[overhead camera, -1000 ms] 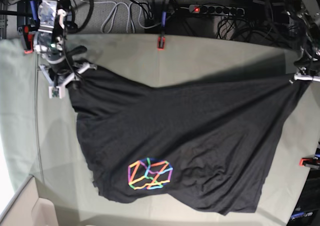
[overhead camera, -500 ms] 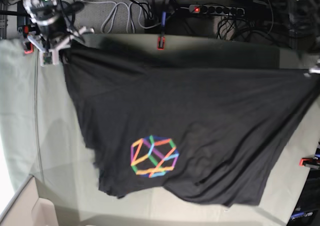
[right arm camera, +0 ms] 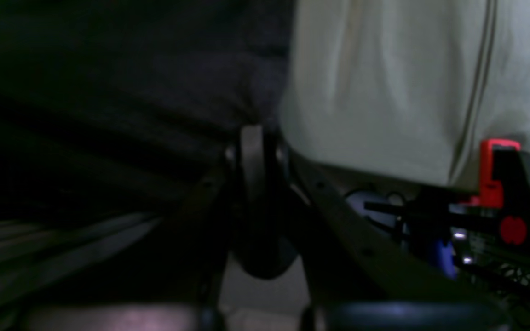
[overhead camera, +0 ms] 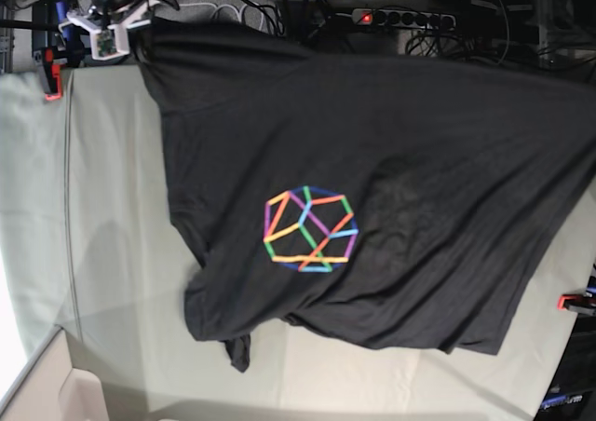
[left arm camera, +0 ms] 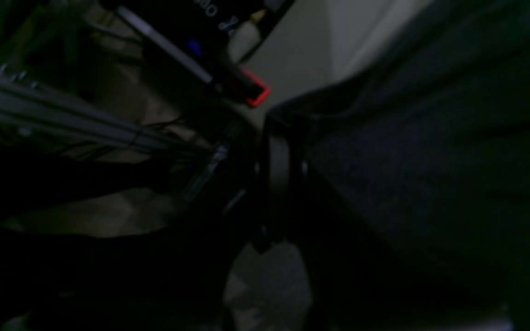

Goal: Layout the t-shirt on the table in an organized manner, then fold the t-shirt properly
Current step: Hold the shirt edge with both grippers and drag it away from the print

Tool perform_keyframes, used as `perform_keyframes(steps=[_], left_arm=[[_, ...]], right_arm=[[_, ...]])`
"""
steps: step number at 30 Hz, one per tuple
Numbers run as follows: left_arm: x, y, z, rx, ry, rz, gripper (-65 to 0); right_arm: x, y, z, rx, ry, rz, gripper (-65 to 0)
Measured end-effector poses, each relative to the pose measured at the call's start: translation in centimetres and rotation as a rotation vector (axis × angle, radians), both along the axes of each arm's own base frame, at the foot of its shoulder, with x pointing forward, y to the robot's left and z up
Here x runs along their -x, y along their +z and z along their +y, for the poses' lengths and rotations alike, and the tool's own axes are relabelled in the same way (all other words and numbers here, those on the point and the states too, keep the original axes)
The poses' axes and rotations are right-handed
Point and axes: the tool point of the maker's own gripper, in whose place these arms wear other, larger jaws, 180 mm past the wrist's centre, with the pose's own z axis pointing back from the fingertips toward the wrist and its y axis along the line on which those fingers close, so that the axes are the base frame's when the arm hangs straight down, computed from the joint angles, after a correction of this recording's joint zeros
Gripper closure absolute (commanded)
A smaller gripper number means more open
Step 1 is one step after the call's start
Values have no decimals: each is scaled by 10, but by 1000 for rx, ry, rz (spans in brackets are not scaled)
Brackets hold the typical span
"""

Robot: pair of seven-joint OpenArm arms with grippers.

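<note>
Here both pincers (right [overhead camera: 130, 30], left [left arm camera: 276, 138]) pinch t-shirt [overhead camera: 372, 188] corners.

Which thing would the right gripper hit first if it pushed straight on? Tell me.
Probably the dark charcoal knit t-shirt that the right gripper is already shut on; beyond it lies the pale grey-green cloth-covered table, though depth is unclear.

Left gripper [left arm camera: 276, 184] clamped tight; right gripper [right arm camera: 253, 156] likewise, arms spread wide.

We saw a charcoal-black t-shirt [overhead camera: 419, 179] bearing a rainbow-lined geometric logo [overhead camera: 310, 232] near its middle, over a pale grey-green counter [overhead camera: 112, 253]; red-orange clamps [overhead camera: 52, 81] marked the counter's edges.
</note>
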Motion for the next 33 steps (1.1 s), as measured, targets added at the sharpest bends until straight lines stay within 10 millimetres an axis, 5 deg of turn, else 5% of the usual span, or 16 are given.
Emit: perform_keyframes(steps=[4,14,21,33], left_arm=[[13,7,11,-12,53,-21,-2],[35,34,40,-54,218,-132,-2],[9,22,24,-19,129,-117,-2],[12,16,21,-7,142,-109,-2]], right_arm=[[4,0,-1,-14,-65,-1,0],[1,7,-38,37,-246,-46,0],[2,6,-37,36,-246,-38,0],[1,7,-39,40,-249,-43,0]])
